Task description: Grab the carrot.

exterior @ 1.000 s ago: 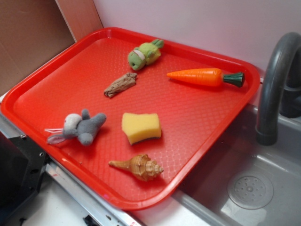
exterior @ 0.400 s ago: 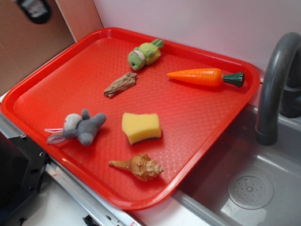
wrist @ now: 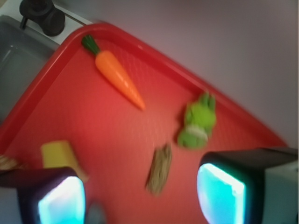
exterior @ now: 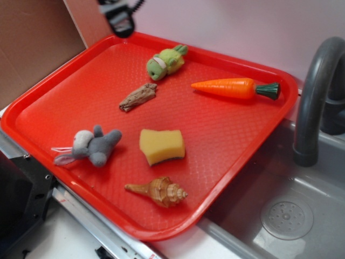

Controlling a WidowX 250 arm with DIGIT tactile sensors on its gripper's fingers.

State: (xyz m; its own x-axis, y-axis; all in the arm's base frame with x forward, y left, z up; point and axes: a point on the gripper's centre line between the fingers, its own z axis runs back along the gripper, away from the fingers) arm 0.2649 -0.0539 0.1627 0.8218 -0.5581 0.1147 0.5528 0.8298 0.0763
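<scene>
Exterior view: only the tip of the gripper (exterior: 119, 21) shows, cut off by the top edge, above the tray's (exterior: 48, 97) far left corner. Wrist view is motion-blurred; the two pads (wrist: 219, 193) stand well apart, jaws wide, nothing between them. The frog (exterior: 166, 61) and wood chip (exterior: 138, 97) lie between gripper and carrot (exterior: 232, 88). The carrot lies flat near the far right rim, well apart from the jaws. Long axis runs roughly along the far rim, tip toward the frog, green stub toward the faucet (exterior: 315, 91).
</scene>
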